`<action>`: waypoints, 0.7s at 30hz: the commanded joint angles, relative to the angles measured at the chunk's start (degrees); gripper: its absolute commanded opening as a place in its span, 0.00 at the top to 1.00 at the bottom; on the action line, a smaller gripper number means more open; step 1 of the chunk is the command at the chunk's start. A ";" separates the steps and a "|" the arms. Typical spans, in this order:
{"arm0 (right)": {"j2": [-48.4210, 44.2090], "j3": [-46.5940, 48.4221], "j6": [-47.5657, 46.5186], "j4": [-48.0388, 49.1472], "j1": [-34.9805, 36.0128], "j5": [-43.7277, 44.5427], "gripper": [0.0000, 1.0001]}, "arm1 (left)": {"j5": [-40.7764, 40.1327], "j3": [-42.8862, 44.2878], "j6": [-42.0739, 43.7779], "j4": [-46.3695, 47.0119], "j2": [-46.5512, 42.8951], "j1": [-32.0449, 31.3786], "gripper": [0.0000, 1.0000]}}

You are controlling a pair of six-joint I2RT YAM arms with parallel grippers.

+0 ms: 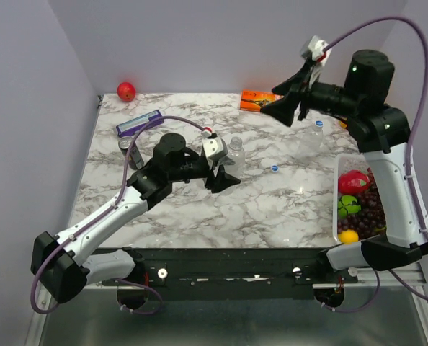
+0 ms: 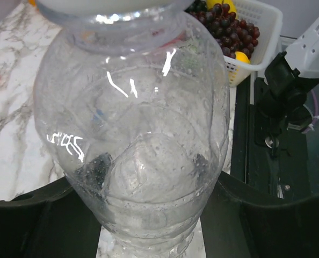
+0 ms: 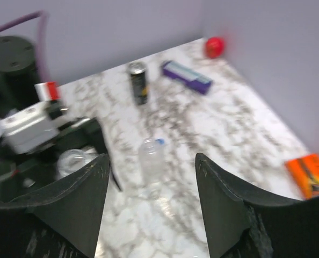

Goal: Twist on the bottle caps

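**Here: one bottle braced, one cap loose, one hand free**

At the far left of the marble table [image 1: 286, 209], a red ball [image 1: 126, 91], a purple box [image 1: 138, 124] and a dark can [image 1: 125, 148] lie toward the back corner, well apart from the work. They appear to be clutter with no part in the task.

Toward the centre, the left gripper [image 1: 226, 179] is clamped on a clear bottle [image 2: 138, 150]. The left wrist view shows its fingers [image 2: 36, 220] pressing the lower body from both sides, with the neck above them. This low hold probably keeps the bottle upright and stops it turning, while leaving the neck free for a cap. The frame cuts off the top of the neck, but the top external view shows it is bare.

Just to the right, a blue cap [image 1: 274, 167] rests flat on bare marble between the two arms. It is apart from every bottle and likely within reach of either arm.

Farther right and back, a second bottle [image 1: 314, 137] stands alone. It has a blue cap on its top.

Near it, high off the table, hangs the right gripper [image 3: 151, 158]. Its jaws are spread wide with nothing between them, a posture that would suit fetching the loose cap.

At the right edge, a white basket [image 2: 256, 59] of fruit sits aside.
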 commanded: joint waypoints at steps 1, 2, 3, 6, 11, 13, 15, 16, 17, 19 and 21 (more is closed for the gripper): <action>5.53 5.13 -4.41 -4.85 -4.59 11.24 0.28 | -7.40 6.67 1.23 -5.29 -3.22 1.57 0.48; 7.29 6.18 -8.87 -7.13 -4.59 12.58 0.28 | -8.63 7.56 1.49 -6.26 -3.48 2.19 0.55; 11.66 7.06 -11.43 -12.72 -4.59 13.29 0.28 | -9.08 8.44 1.93 -8.10 -3.83 3.50 0.61; 17.48 3.39 -18.47 -17.50 -4.59 17.33 0.31 | -11.70 11.08 4.11 -11.61 -4.97 6.05 0.92; 24.00 -3.91 -29.55 -19.63 -4.59 22.07 0.32 | -12.60 13.46 6.59 -13.92 -6.56 11.06 1.00; 27.41 -5.14 -32.54 -21.65 -4.59 24.01 0.32 | -12.34 13.72 6.50 -13.74 -7.26 14.21 1.00; 29.62 -5.93 -34.66 -22.44 -4.59 26.29 0.32 | -11.98 13.72 6.06 -13.31 -7.79 16.33 1.00; 30.59 -6.63 -34.66 -22.45 -4.59 28.48 0.32 | -11.64 13.72 5.63 -13.21 -8.05 17.21 1.00; 31.99 -7.25 -35.71 -22.45 -4.68 28.94 0.32 | -11.63 13.55 5.19 -13.13 -8.14 18.79 1.00; 32.36 -9.09 -36.59 -20.17 -4.68 30.25 0.31 | -11.11 13.11 4.92 -13.04 -8.76 19.85 1.00; 33.06 -11.03 -36.77 -17.98 -4.68 30.96 0.31 | -10.05 12.85 4.04 -13.47 -9.11 21.17 1.00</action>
